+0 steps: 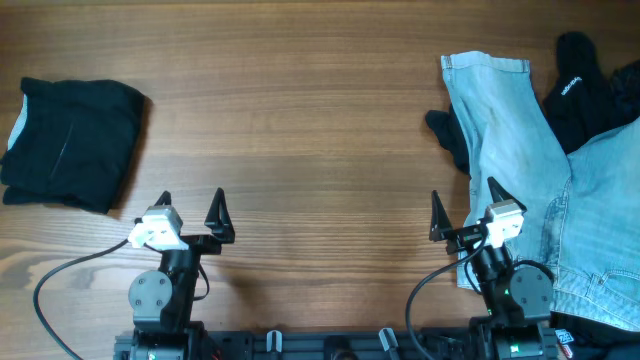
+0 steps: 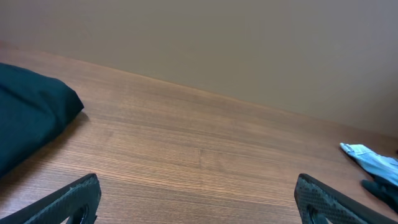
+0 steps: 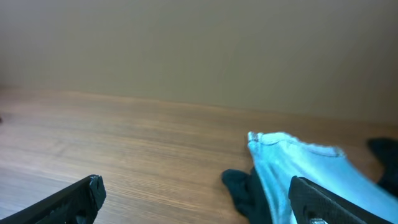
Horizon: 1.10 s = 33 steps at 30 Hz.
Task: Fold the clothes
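A folded black garment (image 1: 70, 143) lies at the far left of the wooden table; it also shows at the left in the left wrist view (image 2: 28, 115). Light blue jeans (image 1: 520, 140) lie unfolded at the right, on top of a dark garment (image 1: 452, 138) that pokes out at their left edge. Another black garment (image 1: 590, 85) lies at the far right. The jeans (image 3: 298, 165) and the dark garment (image 3: 239, 186) show in the right wrist view. My left gripper (image 1: 190, 212) is open and empty near the front edge. My right gripper (image 1: 465, 210) is open and empty, at the jeans' left edge.
The wooden table (image 1: 300, 120) stretches between the two piles. A plain wall (image 2: 217, 37) stands behind the table's far edge. The arm bases and cables (image 1: 60, 280) sit along the front edge.
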Motion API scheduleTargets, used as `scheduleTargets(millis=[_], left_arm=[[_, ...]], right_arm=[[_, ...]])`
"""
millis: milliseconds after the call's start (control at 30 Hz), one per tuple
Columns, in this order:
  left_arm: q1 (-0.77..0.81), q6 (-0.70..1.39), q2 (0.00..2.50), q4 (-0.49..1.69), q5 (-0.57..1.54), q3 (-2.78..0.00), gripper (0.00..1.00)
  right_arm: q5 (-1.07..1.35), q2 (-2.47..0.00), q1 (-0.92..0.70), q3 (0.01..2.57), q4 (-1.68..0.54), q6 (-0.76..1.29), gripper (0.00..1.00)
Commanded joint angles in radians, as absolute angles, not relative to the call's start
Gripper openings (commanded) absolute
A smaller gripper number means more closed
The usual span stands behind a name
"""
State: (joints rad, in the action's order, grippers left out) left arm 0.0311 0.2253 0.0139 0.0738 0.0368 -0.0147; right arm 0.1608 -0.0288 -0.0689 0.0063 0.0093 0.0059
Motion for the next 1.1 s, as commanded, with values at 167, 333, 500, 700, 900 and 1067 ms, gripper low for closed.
scheduleTargets(millis=[167,333,500,700,900,1067], left_arm=[[0.035,0.247,0.120,0.067,0.056,-0.168,1.00],[0.035,0.246,0.462,0.102,0.056,-0.398,1.00],[0.035,0.246,0.868,0.384,0.056,-0.738,1.00],[0.035,0.247,1.079,0.465,0.063,-0.838,1.00],[0.035,0.247,1.100,0.465,0.063,-0.838,1.00],[0.035,0.247,1.100,0.465,0.063,-0.838,1.00]], right_arm=[[0.098,-0.201,-0.074,0.244,-0.128,0.104,1.00],[-0.013,-0.526,-0.074,0.582,-0.397,0.104,1.00],[-0.102,-0.894,-0.074,0.918,-0.704,0.086,1.00],[-0.298,-1.168,-0.044,0.955,-0.736,0.165,0.86],[-0.318,-1.579,-0.028,0.955,-0.736,0.213,0.71],[-0.344,-1.719,-0.027,0.957,-0.748,0.318,0.04]])
